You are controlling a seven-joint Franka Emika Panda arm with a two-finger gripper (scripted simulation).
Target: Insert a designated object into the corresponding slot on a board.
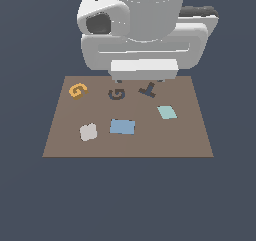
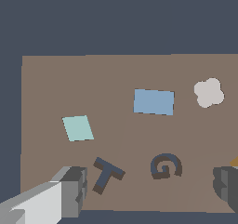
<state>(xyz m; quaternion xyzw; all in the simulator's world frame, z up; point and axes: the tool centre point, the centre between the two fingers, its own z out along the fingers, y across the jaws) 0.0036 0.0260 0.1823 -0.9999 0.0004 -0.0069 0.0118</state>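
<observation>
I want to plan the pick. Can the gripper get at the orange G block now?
Probably yes. The orange G block lies alone on the board, nothing on it, and the gripper has its jaws apart.

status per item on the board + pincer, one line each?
orange G block: flat on the board, not in its slot, not held
G-shaped slot: empty
T-shaped slot: empty
blue rectangle: flat on the board
pale teal tile: flat on the board
grey tile: flat on the board
board: lying flat
pincer: open, holding nothing, fingers wide apart above the slots
</observation>
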